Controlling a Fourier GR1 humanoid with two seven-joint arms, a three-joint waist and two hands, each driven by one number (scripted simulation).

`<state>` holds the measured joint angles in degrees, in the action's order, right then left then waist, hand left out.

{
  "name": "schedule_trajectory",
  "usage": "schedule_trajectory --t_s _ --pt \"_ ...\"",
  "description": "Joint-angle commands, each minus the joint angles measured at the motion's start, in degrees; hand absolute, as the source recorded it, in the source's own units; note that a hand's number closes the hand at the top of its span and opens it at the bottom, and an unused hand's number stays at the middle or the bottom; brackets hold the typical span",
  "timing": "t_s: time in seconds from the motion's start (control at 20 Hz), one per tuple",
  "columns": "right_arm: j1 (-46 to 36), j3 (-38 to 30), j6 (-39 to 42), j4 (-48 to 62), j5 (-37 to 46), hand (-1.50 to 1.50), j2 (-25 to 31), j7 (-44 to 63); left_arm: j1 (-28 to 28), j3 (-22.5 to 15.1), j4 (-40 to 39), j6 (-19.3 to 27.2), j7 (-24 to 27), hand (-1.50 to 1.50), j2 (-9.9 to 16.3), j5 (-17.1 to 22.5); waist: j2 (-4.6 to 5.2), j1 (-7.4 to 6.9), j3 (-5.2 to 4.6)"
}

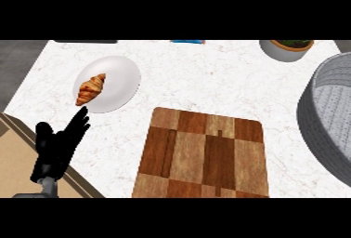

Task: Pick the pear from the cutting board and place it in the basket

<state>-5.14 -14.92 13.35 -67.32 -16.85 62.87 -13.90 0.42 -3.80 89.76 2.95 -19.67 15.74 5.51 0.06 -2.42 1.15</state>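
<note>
Left hand (58, 148) at the lower left edge of view: fingers (79, 121) straight and relaxed, pointing up, holding nothing. Just beyond the fingertips, a white plate (120, 86) on the tabletop (205, 74) carries a croissant (90, 89). Right of the fingers, a wooden cutting board (202, 155) lies bare. Farther right, well apart from the fingers, a grey basket (329, 116) is cut by the edge of view. A pot (284, 50) stands at the top right. The pear shows nowhere; its place cannot be told.
</note>
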Motion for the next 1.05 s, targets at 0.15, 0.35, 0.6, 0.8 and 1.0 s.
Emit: schedule_trajectory --t_s 0.15,0.35,0.6,0.8,1.0 --pt "-5.0 1.0 1.8 11.4 5.9 -1.50 0.7 -10.4 5.3 -0.6 -6.8 -0.3 0.8 0.00 -2.5 0.1 0.70 0.18 -1.03" --pt "-8.4 -1.8 4.8 17.2 3.4 -1.50 1.4 -11.8 7.5 -0.4 -4.1 -1.0 0.3 0.00 -1.9 0.1 0.39 0.17 -1.04" --pt "-12.7 -3.6 7.7 24.0 1.2 -1.50 1.3 -10.8 6.3 0.5 -5.3 -1.0 0.5 0.00 -1.9 -0.6 0.45 0.33 -1.07" --pt "-13.6 -5.7 8.8 33.3 1.8 -1.50 3.5 -12.2 6.6 1.2 -4.9 -1.9 1.0 0.00 -2.2 0.6 0.70 -0.02 -0.98" --pt "-14.6 -7.6 13.4 39.4 1.2 -1.50 8.0 -12.6 5.8 0.7 -6.1 -1.9 1.8 0.00 -2.9 -0.3 0.94 0.18 -0.91"
